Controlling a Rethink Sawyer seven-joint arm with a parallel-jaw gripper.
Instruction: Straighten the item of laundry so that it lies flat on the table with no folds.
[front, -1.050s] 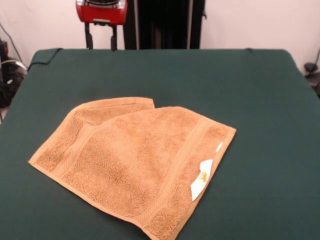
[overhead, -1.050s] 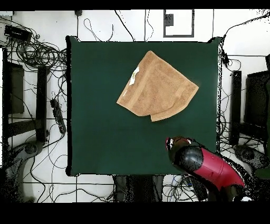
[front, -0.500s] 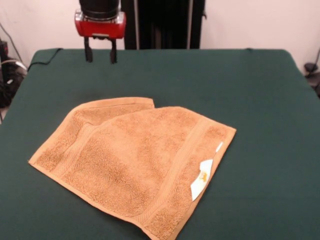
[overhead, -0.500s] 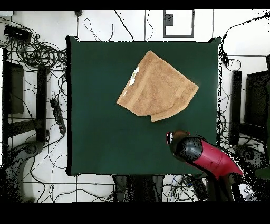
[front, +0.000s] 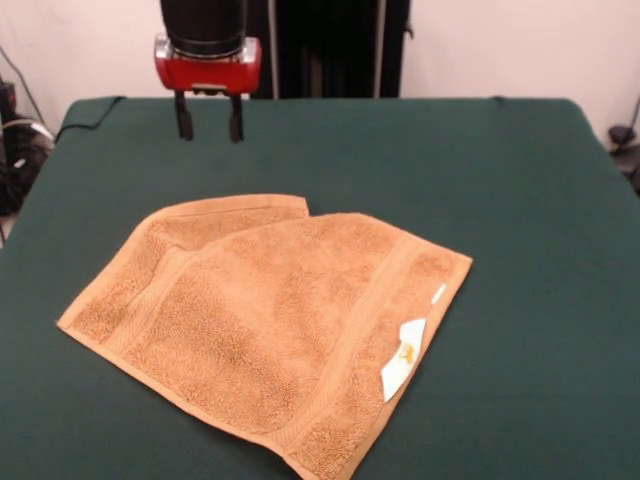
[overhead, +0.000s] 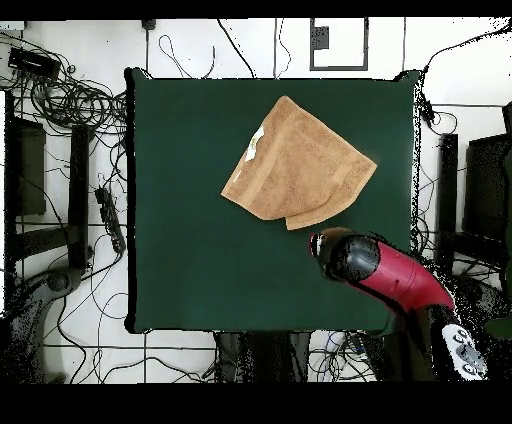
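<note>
Closing in on the towel (front: 265, 325) from the far side of the table (front: 520, 180): over the last second, dropping lower in the front view and sliding inward from the table's edge in the overhead view, now sitting just beside the towel's folded corner instead of well apart from it. Gripper (front: 209, 119) hanging above bare green cloth, not touching anything, fingers (front: 184, 118) spread apart and holding nothing (both black tips showing clear of each other, daylight between them).

Towel itself not shifting at all across the frames: lying toward the middle of the table in the overhead view (overhead: 298, 165), still doubled over, one flap folded back across the rest so that a second border edge is peeking out along the far-left side in the front view. White label (front: 402, 357) showing at the near right edge.

Reading this as the approach stage, with no unfolding started yet; likely heading for the exposed corner of the upper layer, to be pinched and drawn outward. Risking a grab of both layers at once there, dragging the whole cloth rather than opening it.

Counting: one towel, one label, one table, one arm (overhead: 395, 280), one gripper with two fingers.
</note>
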